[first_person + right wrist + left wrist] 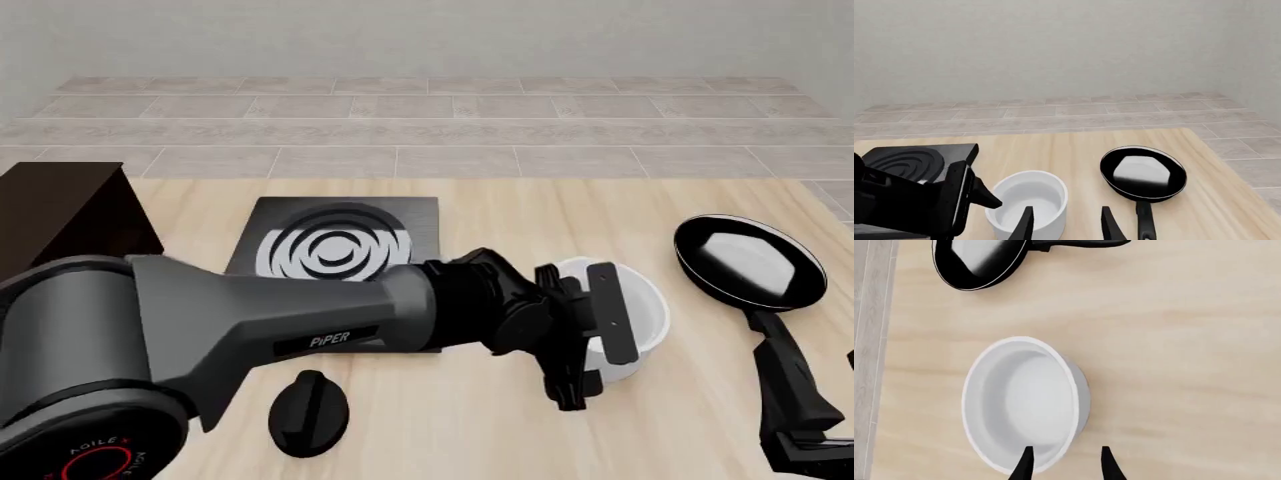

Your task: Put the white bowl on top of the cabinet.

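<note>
Right now my left gripper point(597, 345) is over the white bowl point(625, 318), jaws apart, nothing between them; in the left wrist view one fingertip point(1025, 465) overlaps the bowl's rim and the other sits outside the wall, so the rim lies between them but I can't tell if either touches. Bowl is upright on the table point(534, 430), between the stove plate point(336, 240) and the frying pan point(747, 262), apart from both. Cabinet point(70, 215) is at the far left edge of the table, well away from the bowl (top partly visible in front view). Black knob-like thing point(308, 411) lies near the front edge, under my left arm. My right gripper point(1066, 225) hangs low at the right side, fingers spread, holding nothing, pointing toward bowl and pan
</note>
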